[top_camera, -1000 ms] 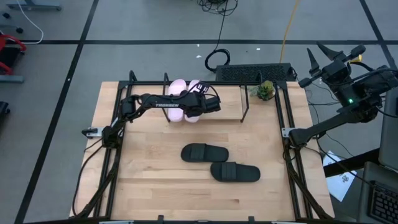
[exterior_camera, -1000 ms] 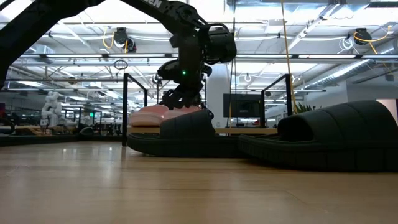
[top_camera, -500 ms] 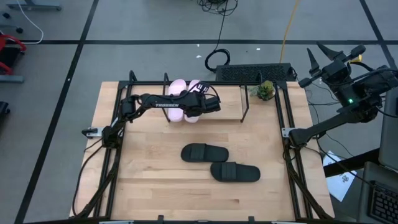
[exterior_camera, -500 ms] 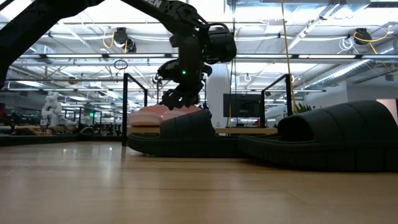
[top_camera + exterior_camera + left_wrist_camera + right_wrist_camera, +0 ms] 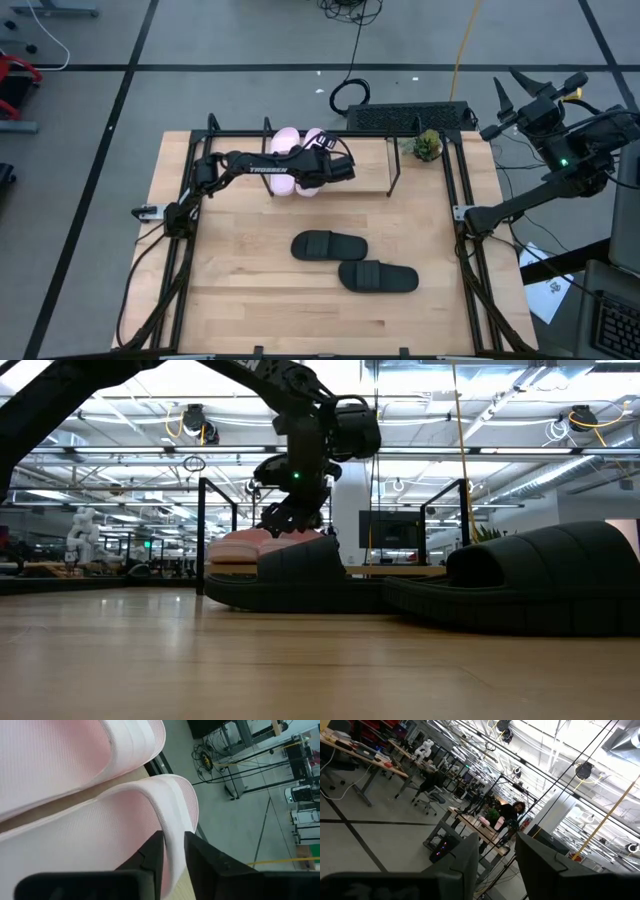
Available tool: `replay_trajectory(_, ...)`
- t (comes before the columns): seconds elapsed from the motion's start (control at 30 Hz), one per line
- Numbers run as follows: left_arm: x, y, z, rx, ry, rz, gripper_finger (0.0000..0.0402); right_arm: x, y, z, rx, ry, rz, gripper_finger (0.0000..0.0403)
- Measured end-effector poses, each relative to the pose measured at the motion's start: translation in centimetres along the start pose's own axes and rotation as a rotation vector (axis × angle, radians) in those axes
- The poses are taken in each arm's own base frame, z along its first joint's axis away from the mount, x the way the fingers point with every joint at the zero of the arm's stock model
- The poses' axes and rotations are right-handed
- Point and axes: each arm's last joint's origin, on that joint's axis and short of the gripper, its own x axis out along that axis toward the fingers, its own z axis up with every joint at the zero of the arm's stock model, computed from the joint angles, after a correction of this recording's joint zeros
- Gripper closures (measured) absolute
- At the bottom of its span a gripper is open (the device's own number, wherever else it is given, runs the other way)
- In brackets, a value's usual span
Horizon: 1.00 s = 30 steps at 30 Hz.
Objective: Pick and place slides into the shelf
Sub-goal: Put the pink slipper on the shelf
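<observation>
Since a second ago, the left gripper [image 5: 172,851] has been loosened slightly around the rim of the second pale pink foam slide [image 5: 100,825]; the rim is seen between its parted fingers. Both pink slides [image 5: 296,160] lie side by side on the black-rod, wood-board shelf [image 5: 370,178], long axes front-to-back. Two black slides [image 5: 328,245] lie crosswise mid-table. The right gripper [image 5: 495,852] is held open, off-table.

Two black slides [image 5: 355,262] are found on the wooden table [image 5: 240,290]; two pink slides [image 5: 297,145] are lodged on the shelf [image 5: 370,185].
</observation>
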Motion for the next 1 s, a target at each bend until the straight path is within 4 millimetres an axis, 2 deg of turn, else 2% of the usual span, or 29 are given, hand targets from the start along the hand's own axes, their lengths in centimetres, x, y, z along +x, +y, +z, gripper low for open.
replay_trajectory(1.0, -1.1, 0.4, -0.6, -0.016, -0.012, -0.052, 0.0316, 0.0, 0.0, 0.0, -0.002, 0.001, 0.0, 0.0284)
